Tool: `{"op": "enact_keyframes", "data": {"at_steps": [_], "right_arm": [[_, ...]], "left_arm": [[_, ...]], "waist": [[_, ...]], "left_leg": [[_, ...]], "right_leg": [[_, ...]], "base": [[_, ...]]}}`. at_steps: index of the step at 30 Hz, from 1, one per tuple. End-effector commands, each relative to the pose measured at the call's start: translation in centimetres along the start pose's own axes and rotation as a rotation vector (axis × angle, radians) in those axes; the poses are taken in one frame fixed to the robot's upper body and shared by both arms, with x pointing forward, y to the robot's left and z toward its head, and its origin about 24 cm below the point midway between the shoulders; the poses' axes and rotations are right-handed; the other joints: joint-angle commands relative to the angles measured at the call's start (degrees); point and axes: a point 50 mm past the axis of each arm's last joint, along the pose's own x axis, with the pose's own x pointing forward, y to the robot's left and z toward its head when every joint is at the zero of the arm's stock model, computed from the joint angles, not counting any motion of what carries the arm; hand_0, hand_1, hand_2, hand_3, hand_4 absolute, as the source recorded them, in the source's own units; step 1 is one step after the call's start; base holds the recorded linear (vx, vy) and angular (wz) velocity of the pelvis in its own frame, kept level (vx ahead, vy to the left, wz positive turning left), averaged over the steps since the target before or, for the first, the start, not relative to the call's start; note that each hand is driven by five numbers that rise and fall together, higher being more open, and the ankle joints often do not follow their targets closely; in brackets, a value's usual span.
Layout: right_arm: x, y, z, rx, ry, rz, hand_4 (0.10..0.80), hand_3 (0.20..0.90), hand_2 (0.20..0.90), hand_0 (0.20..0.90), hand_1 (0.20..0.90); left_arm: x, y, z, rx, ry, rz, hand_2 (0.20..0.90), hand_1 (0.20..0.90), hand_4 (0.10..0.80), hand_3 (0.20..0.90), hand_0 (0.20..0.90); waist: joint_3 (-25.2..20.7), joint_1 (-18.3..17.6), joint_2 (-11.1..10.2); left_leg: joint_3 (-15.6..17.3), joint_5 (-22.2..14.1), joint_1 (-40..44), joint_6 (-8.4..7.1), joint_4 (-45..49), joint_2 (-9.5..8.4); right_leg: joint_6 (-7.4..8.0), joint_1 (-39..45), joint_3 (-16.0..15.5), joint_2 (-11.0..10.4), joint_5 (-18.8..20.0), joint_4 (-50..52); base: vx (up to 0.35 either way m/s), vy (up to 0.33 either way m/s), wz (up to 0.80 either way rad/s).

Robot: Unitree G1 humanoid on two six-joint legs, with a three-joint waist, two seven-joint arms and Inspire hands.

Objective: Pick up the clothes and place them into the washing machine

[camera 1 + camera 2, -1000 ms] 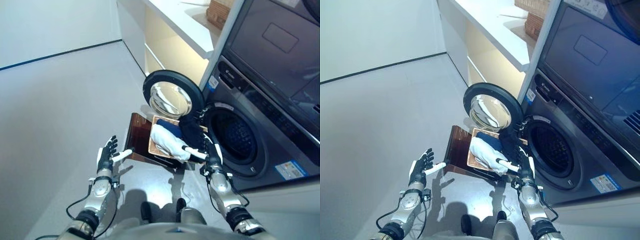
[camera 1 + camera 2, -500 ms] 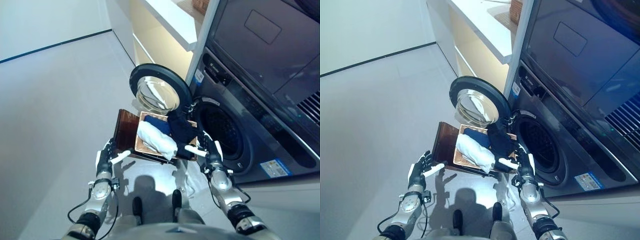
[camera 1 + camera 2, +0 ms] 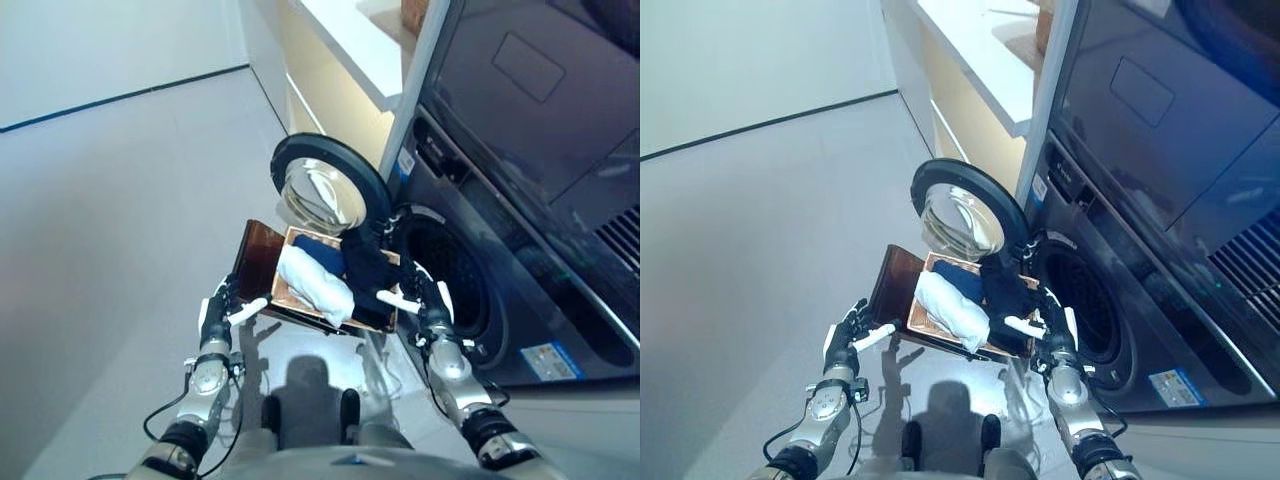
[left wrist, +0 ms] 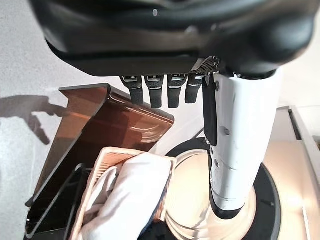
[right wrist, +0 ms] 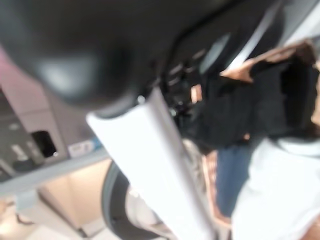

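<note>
A shallow wicker basket [image 3: 281,292] rests on a low dark brown box [image 3: 254,262] beside the washing machine. In it lie a white cloth [image 3: 315,283], a blue cloth [image 3: 318,249] and a black cloth [image 3: 368,262] that hangs toward the drum opening [image 3: 455,292]. My left hand [image 3: 214,318] is open and empty just left of the box's near corner. My right hand [image 3: 432,306] is open and empty at the basket's right end, in front of the drum. The left wrist view shows the straight fingers [image 4: 160,92], the box [image 4: 90,130] and the white cloth [image 4: 127,195].
The machine's round door [image 3: 325,190] stands open behind the basket, its glass facing me. A white counter [image 3: 350,40] with open shelves runs along the far side. Grey floor [image 3: 110,220] stretches to the left.
The camera has shifted, so the whole scene sits differently. Both hands stay open on either side of the basket. The clothes have not moved.
</note>
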Motion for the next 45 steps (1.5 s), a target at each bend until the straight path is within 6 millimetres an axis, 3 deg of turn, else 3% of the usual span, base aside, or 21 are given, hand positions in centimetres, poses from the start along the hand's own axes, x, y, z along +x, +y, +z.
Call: {"op": "enact_keyframes", "data": {"at_steps": [1,4,6,8,13,16,20,23,30,37,40,44,45], "right_arm": [[0.9,-2.0,3.3,0.038,-0.185,-0.076,0.800,0.900,0.900,0.900,0.900],[1.0,-2.5,3.2,0.031,-0.181,-0.096,0.800,0.900,0.900,0.900,0.900],[1.1,-2.5,3.2,0.024,-0.175,-0.099,0.800,0.900,0.900,0.900,0.900],[1.2,-2.2,3.3,0.023,-0.178,-0.098,0.800,0.900,0.900,0.900,0.900],[1.3,-1.3,3.6,0.020,-0.182,-0.065,0.800,0.900,0.900,0.900,0.900],[1.3,-1.1,3.5,0.027,-0.171,-0.061,0.800,0.900,0.900,0.900,0.900],[1.6,-0.7,3.5,0.019,-0.156,-0.059,0.800,0.900,0.900,0.900,0.900],[1.9,0.6,4.4,0.013,-0.180,-0.011,0.800,0.900,0.900,0.900,0.900],[2.0,1.8,5.0,0.038,-0.189,0.014,0.800,0.900,0.900,0.900,0.900],[1.9,1.2,4.9,0.072,-0.183,-0.020,0.800,0.900,0.900,0.900,0.900],[1.9,0.8,5.0,0.083,-0.187,-0.038,0.800,0.900,0.900,0.900,0.900],[2.0,1.1,5.5,0.086,-0.208,-0.020,0.800,0.900,0.900,0.900,0.900],[1.9,1.6,5.6,0.088,-0.214,-0.001,0.800,0.900,0.900,0.900,0.900]], "left_arm": [[1.6,-1.2,3.9,-0.011,-0.178,-0.058,0.900,0.900,0.800,0.900,0.900],[1.7,-1.4,4.2,-0.007,-0.187,-0.060,0.900,0.900,0.800,0.900,0.900],[1.7,-1.3,4.4,-0.008,-0.192,-0.054,0.900,0.900,0.800,0.900,0.900],[1.6,-0.9,4.2,-0.007,-0.189,-0.044,0.900,0.900,0.800,0.900,0.900],[1.2,-0.4,3.5,-0.011,-0.172,-0.029,0.900,0.900,0.800,0.900,0.900],[1.3,-0.6,4.0,-0.020,-0.191,-0.028,0.900,0.900,0.800,0.900,0.900],[1.8,-0.7,5.1,-0.003,-0.228,-0.025,0.900,0.900,0.800,0.900,0.900],[2.1,0.3,5.4,-0.007,-0.239,0.018,0.900,0.900,0.800,0.900,0.900],[2.4,0.5,5.5,0.010,-0.235,0.026,0.900,0.900,0.800,0.900,0.900],[2.2,-0.1,5.5,0.018,-0.239,-0.006,0.900,0.900,0.800,0.900,0.900],[2.1,-0.1,5.6,0.024,-0.252,-0.015,0.900,0.900,0.800,0.900,0.900],[2.0,0.6,5.4,0.043,-0.251,-0.007,0.900,0.900,0.800,0.900,0.900],[1.8,1.5,5.0,0.053,-0.238,0.018,0.900,0.900,0.800,0.900,0.900]], "waist": [[-2.1,0.2,-4.0],[-2.2,0.0,-4.5],[-1.9,0.2,-4.4],[-1.6,0.6,-3.8],[-2.2,1.5,-1.3],[-2.5,1.9,-0.3],[-2.7,2.1,-0.1],[-3.0,2.9,-0.6],[-3.8,3.3,-1.6],[-4.6,2.5,-2.3],[-4.7,2.3,-1.9],[-3.7,2.3,-0.9],[-2.8,2.8,-0.6]], "left_leg": [[2.4,-5.9,-0.4,2.26,10.0,0.39],[0.6,-3.9,-2.9,2.11,3.0,0.91],[-0.7,1.4,-5.1,1.45,-2.8,2.61],[-0.3,4.2,-5.9,0.65,-8.5,3.47],[0.5,5.7,-5.1,-0.30,-10.2,3.40],[1.7,4.8,-4.3,0.13,-10.2,2.34],[2.0,1.4,-5.4,2.31,-6.7,-0.30],[3.2,-0.6,-6.1,3.68,-4.7,-1.74],[4.1,-3.0,-6.1,5.30,-3.3,-3.70],[3.5,-3.3,-4.6,6.24,-5.7,-5.75],[2.9,-4.5,-4.1,7.37,-5.3,-7.49],[2.8,-5.6,-2.9,8.68,-4.6,-8.51],[3.8,-6.4,-1.9,9.16,-4.3,-8.79]], "right_leg": [[2.07,0.0,1.3,-0.7,-3.3,4.0],[2.22,-0.2,1.1,-0.8,-3.9,4.2],[2.14,0.0,1.3,0.0,-4.0,4.1],[2.55,1.0,1.7,0.7,-3.9,3.2],[3.82,4.1,4.2,0.4,-4.7,1.3],[4.43,5.1,4.6,-0.9,-5.5,0.9],[6.23,5.2,5.5,-4.4,-5.2,1.7],[7.38,3.9,7.0,-6.3,-3.5,2.8],[8.93,3.4,7.5,-8.6,0.4,3.2],[10.01,3.1,7.0,-10.4,5.7,4.5],[10.06,2.6,7.2,-11.9,8.9,7.3],[8.85,0.7,7.1,-12.5,9.5,13.3],[8.09,-0.4,3.4,-13.8,9.2,15.5]], "base": [[0.025,-0.063,0.13],[0.028,-0.057,0.06],[0.049,-0.026,-0.04],[0.102,0.021,-0.09],[0.187,0.177,-0.41],[0.172,0.246,-0.22],[0.173,0.290,-0.15],[0.143,0.224,-0.35],[0.104,0.153,-0.11],[0.072,0.116,0.10],[0.087,0.213,0.13],[0.048,0.208,-0.18],[0.049,0.185,-0.46]]}}
